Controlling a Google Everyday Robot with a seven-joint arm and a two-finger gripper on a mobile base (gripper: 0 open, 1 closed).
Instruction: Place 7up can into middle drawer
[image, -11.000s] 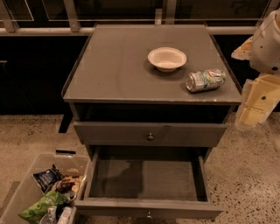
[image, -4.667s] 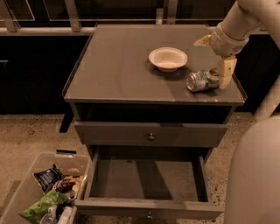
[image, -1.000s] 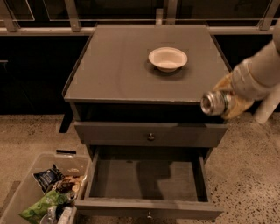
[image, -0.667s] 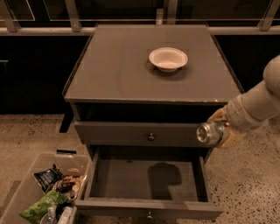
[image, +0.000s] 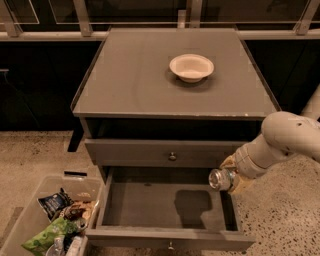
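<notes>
The 7up can (image: 219, 179) shows its silver end, held sideways in my gripper (image: 231, 176) at the right side of the open middle drawer (image: 150, 205). The gripper is shut on the can and holds it above the drawer's right rear corner, over the right wall. The can's shadow falls on the flat grey drawer floor. The drawer is pulled out, and its round knob (image: 171, 245) shows at the bottom front. My arm (image: 282, 140) comes in from the right.
A white bowl (image: 191, 67) stands on the cabinet top (image: 130, 75). The closed upper drawer front with its knob (image: 172, 156) is one tier higher. A clear plastic bin (image: 47, 220) with snack bags stands on the floor at the lower left.
The gripper has carried the can off the cabinet top, down past the right front edge, and lower toward the open middle drawer.
</notes>
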